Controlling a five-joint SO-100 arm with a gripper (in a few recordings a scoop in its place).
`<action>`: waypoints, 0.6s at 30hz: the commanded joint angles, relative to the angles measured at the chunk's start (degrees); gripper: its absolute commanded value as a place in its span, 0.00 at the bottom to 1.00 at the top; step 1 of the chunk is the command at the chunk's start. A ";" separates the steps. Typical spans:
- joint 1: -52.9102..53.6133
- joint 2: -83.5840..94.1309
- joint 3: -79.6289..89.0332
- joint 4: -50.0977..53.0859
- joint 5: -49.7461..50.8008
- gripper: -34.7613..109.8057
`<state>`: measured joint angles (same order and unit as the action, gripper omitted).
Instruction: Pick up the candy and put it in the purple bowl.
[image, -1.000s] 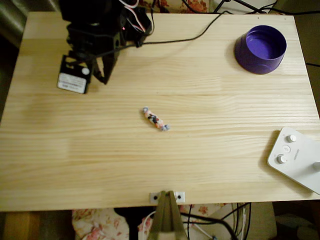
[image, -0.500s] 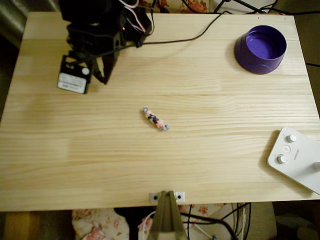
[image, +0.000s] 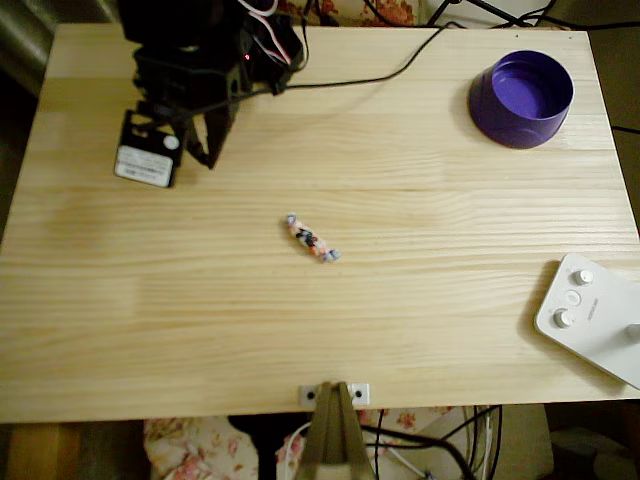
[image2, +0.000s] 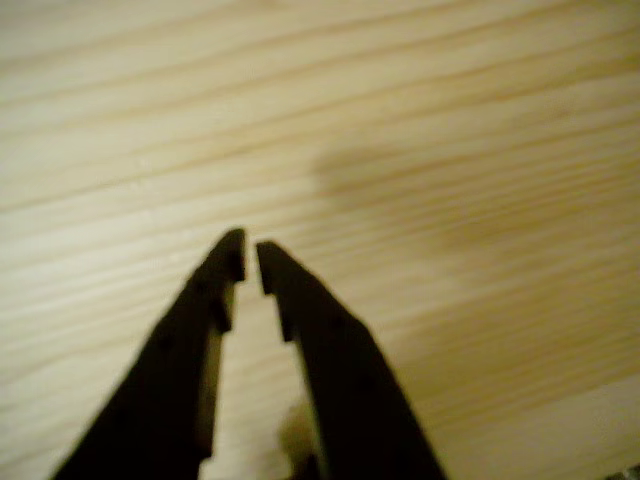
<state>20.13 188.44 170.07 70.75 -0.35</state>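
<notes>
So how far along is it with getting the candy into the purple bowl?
Nothing looks done yet. The candy lies loose mid-table, and the purple bowl at the far right corner holds nothing. The gripper sits near the top left of the overhead view, apart from the candy, its fingers nearly together over bare wood. Reaching, grasping, carrying and dropping are all left.

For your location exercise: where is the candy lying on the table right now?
In the overhead view the candy lies alone near the middle of the wooden table, slightly left of centre, well apart from the purple bowl at the upper right.
</notes>
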 joint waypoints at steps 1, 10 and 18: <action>0.70 0.70 -0.18 0.35 -0.26 0.24; 0.88 0.70 -0.18 0.35 -0.26 0.24; 2.02 0.53 -1.23 -1.85 -2.37 0.24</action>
<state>21.27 188.44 170.07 69.79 -1.76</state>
